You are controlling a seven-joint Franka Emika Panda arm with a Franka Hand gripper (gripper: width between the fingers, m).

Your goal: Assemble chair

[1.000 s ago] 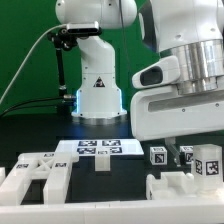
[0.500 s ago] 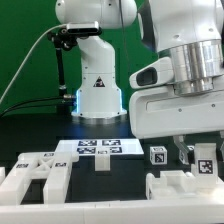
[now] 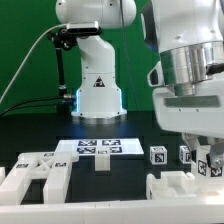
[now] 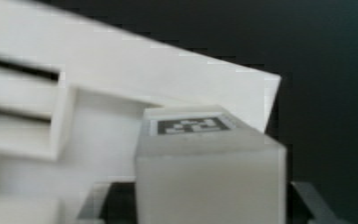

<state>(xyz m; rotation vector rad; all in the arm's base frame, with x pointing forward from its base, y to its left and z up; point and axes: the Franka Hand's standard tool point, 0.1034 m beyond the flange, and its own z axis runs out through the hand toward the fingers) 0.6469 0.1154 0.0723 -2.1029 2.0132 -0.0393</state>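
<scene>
The robot's two-finger gripper (image 3: 207, 158) hangs low at the exterior view's right, its dark fingers (image 3: 200, 151) coming down around a small matte white post (image 3: 209, 167) with a black-and-white marker tag on its face. From here it looks as if the fingers flank that post, and they are gripping it. In the wrist view the same white post (image 4: 206, 170) fills the foreground, its tagged top face tilted toward the camera, with dark finger edges showing at either side of it; behind it lie broad white slabs (image 4: 105, 80) of the chair, blurred and stepped.

Just beside the post, toward the exterior view's left, stand two more small tagged white blocks (image 3: 158, 154), near one another on the black table (image 3: 30, 125). Below them, at the front right, sits a larger notched white chair part (image 3: 175, 187). At the front left lies a wide white slotted piece (image 3: 40, 175) carrying several tags. Between these a small tagged white block (image 3: 101, 161) stands upright, touching the near edge of the thin flat marker board (image 3: 100, 146). Behind the board rises the glossy white base of the robot arm (image 3: 98, 85), with a black cable (image 3: 35, 55) arching off to the left.
</scene>
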